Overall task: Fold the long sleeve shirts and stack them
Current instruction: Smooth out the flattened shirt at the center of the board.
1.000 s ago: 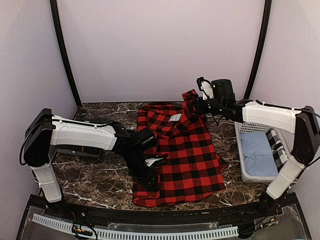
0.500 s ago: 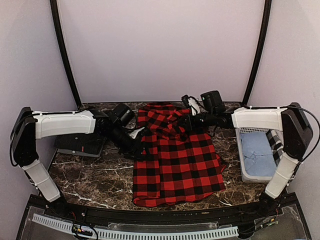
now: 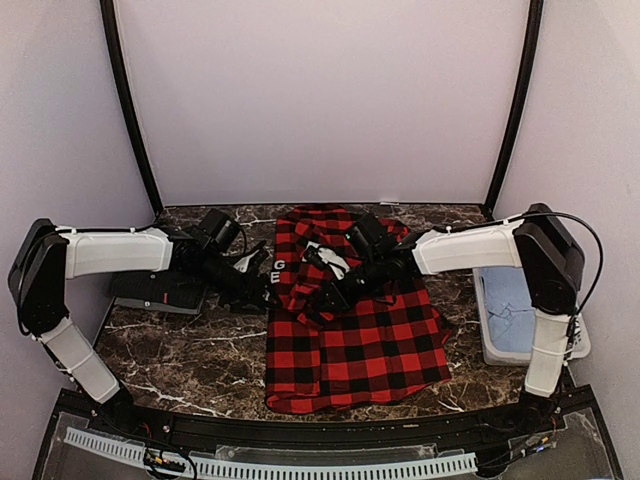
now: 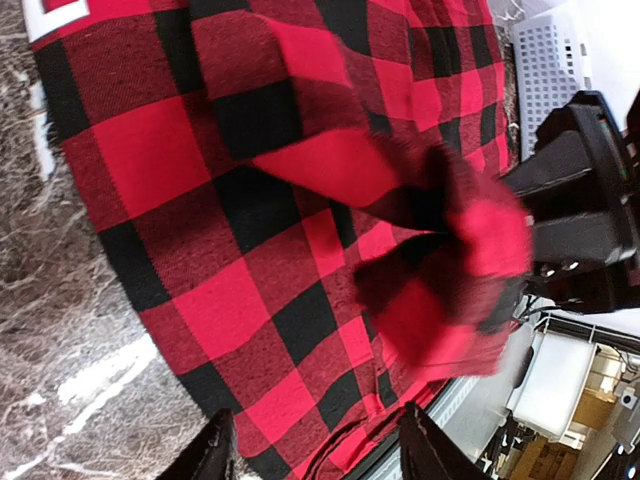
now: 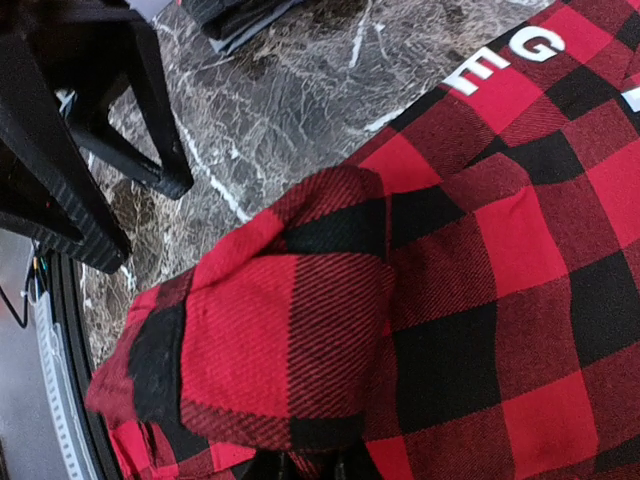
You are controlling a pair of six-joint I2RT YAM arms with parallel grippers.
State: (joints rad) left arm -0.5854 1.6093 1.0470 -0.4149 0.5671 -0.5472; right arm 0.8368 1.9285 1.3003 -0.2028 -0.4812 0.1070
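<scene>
While the left gripper (image 4: 318,447) hangs with its fingers spread wide and nothing between them, the red-and-black flannel shirt (image 3: 355,340) lies spread on the marble tabletop (image 3: 180,360) beneath and ahead of it. The shirt's edge runs close by one fingertip. Facing the left gripper from across the cloth, the right gripper (image 3: 322,298) is almost pressed together. It pinches a bunched fold (image 5: 290,330) of that flannel, which is raised off the flat part of the shirt. Just beyond the right gripper's fingertips, white block lettering (image 5: 505,58) shows on the shirt. Behind the left gripper, under its forearm, a dark charcoal shirt (image 3: 150,290) lies folded on the marble, apart from the flannel. Well behind the right gripper, beside its arm's elbow, a white basket (image 3: 482,320) holds a light blue cloth (image 3: 510,300).
</scene>
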